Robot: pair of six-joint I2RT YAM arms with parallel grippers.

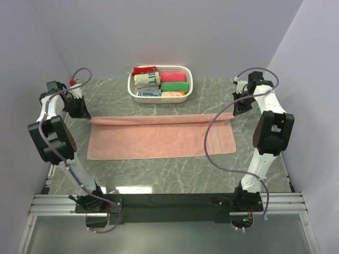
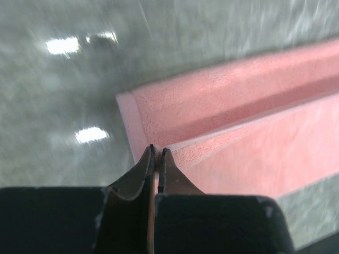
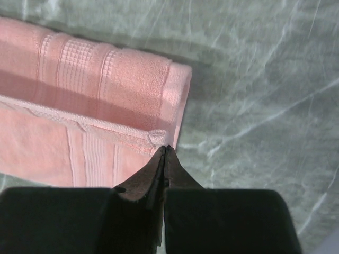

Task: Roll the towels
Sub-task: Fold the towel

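Both pincers are clamped on the pink towel [image 1: 159, 140]: left gripper [image 2: 158, 150] on its far-left corner, right gripper [image 3: 166, 148] on its far-right. It lies across mid-worktop. My worry: the nips look thin, so a corner could slip and skew the roll. Count: one towel, one basket [image 1: 159, 99] at the far edge, six bundles [image 1: 175, 86] I think.

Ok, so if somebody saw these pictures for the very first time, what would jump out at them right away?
First the long salmon-pink towel, stretched across the middle of the grey marbled table with its far edge folded over. The left gripper and the right gripper are each pinched shut on one end of that fold. Behind it, a white plastic basket holds rolled cloths in red, magenta, green and cream.
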